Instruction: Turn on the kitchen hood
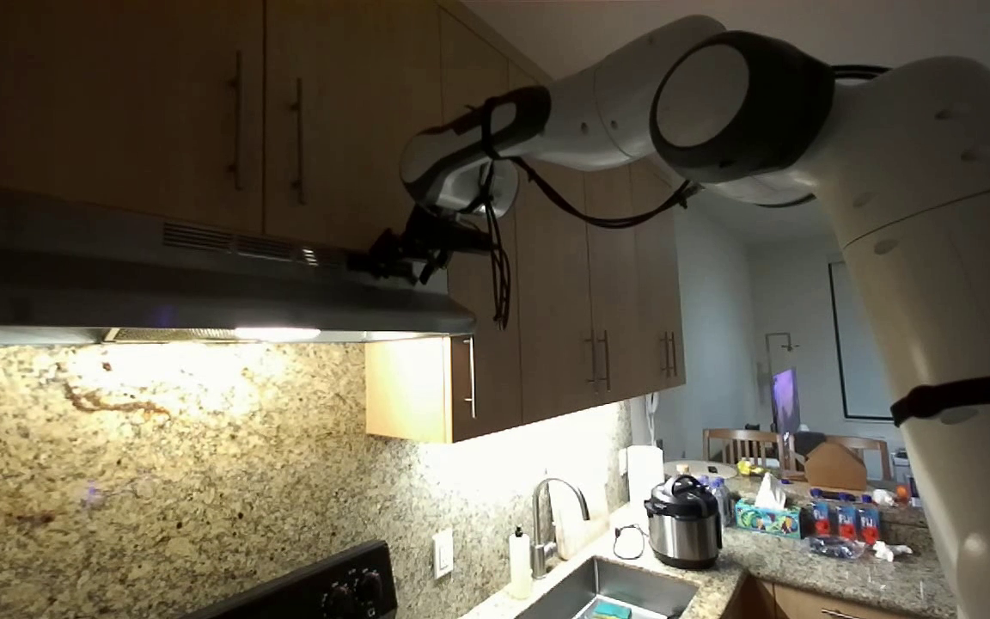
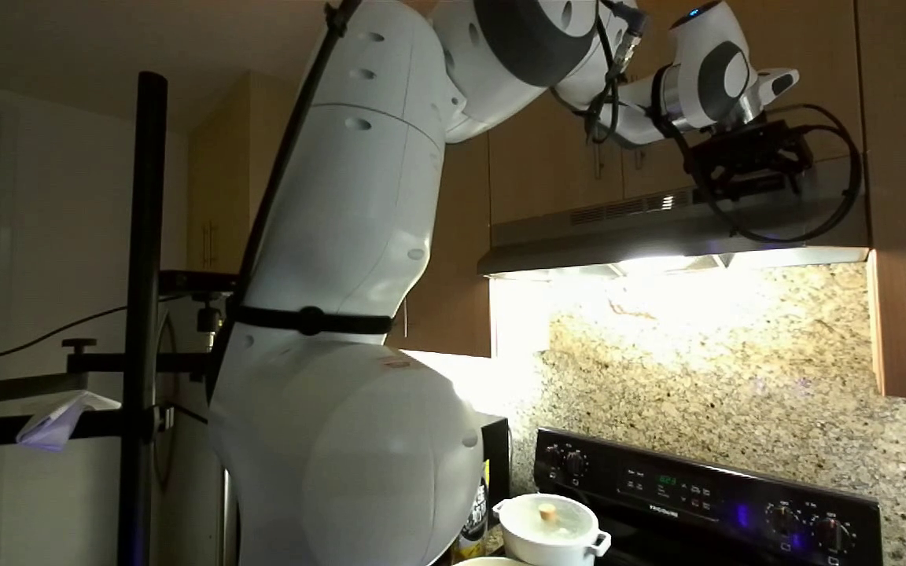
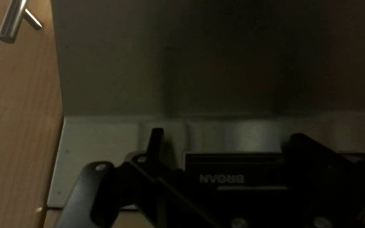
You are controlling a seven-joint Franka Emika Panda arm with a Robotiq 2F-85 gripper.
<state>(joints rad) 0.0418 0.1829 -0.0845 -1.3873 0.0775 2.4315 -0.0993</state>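
The kitchen hood point(image 1: 160, 292) is a wide dark metal hood under the cabinets, with a bright light glowing beneath it. It also shows in an exterior view point(image 2: 602, 248) and in the wrist view point(image 3: 112, 79). A black panel point(image 3: 233, 163) with upside-down white lettering sits on the hood's upright front strip, between my fingers in the wrist view. My gripper point(image 3: 228, 134) is open with nothing between its fingers; it is at the hood's front near the end by the cabinet side. It shows dark in both exterior views point(image 1: 396, 262) point(image 2: 752, 185). Any contact and the panel's lower part are hidden.
Wooden cabinets point(image 1: 357, 112) with bar handles stand above and beside the hood. A cabinet handle point(image 3: 11, 22) shows at the wrist view's top left. A cable loop point(image 2: 854, 181) hangs round the gripper. The stove panel point(image 2: 697, 491) and a white pot point(image 2: 551, 534) are below.
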